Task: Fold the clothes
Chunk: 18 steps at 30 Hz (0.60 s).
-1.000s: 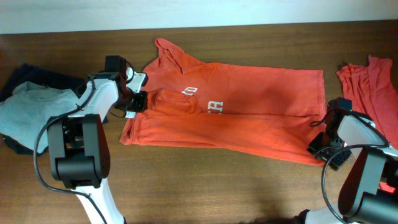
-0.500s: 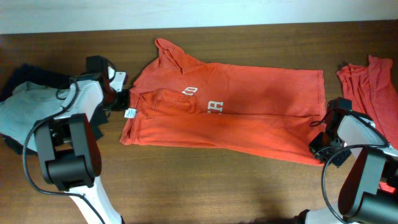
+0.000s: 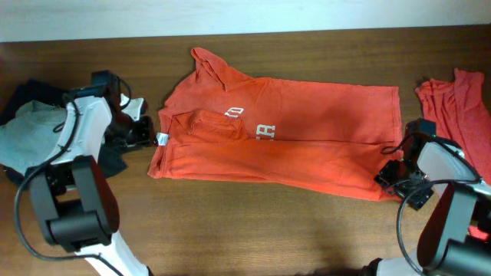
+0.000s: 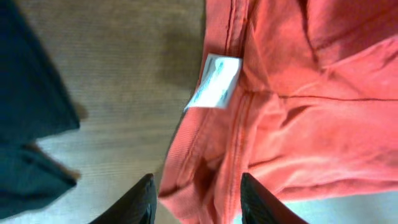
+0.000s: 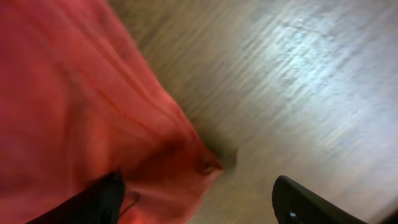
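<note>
The clothes, an orange-red T-shirt with white lettering, lie spread across the table with the upper left part folded in. A small white tag sticks out at its left edge. My left gripper sits just left of that edge. In the left wrist view the left gripper stands open, with the T-shirt's rumpled hem loose between the fingers below the tag. My right gripper is at the lower right corner. In the right wrist view it is wide open over that corner.
A pale grey-blue tee lies on dark navy garments at the far left, close to my left arm. The navy cloth also shows in the left wrist view. Another orange-red garment lies at the right edge. Bare wood runs along the front.
My left gripper has slid left off the T-shirt to its edge, uncovering the tag, and its jaws have parted. The right gripper has opened at the lower right corner.
</note>
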Available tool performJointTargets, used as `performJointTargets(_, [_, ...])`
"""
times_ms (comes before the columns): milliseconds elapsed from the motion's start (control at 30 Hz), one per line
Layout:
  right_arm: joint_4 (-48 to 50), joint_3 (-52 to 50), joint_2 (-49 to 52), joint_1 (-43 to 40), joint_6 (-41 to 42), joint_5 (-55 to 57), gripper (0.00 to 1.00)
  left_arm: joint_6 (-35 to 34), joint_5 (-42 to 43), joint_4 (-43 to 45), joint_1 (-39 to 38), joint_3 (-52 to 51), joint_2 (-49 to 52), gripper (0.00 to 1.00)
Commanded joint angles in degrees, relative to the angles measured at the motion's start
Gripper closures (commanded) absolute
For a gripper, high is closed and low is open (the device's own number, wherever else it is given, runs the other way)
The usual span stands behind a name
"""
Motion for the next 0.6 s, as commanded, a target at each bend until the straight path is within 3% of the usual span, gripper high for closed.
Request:
performJointTargets(0, [0.11, 1.66, -7.63, -0.04, -1.42, -4.42, 0.17, -3.34, 0.22, -3.04, 0.7, 0.96, -8.33, 0.59])
performJointTargets(133, [0.59, 1.77, -16.17, 0.02, -2.97, -10.25, 0.13, -7.19, -3.8, -4.83, 0.68, -0.72, -14.34, 0.56])
performJointTargets(267, [1.64, 1.77, -24.33, 0.07, -8.31, -20.44, 0.1, -10.69, -1.79, -4.46, 0.52, -7.87, -19.21, 0.51])
performJointTargets(367, [0.92, 1.77, -27.19, 0.07, -8.35, -23.47, 0.07, -16.46, 2.01, 1.49, 0.52, -20.09, -20.44, 0.5])
performJointTargets(567, [-0.59, 1.75, -25.92, 0.07, -8.35, -23.5, 0.07, -28.28, 2.21, 12.59, 0.68, -30.58, -20.44, 0.46])
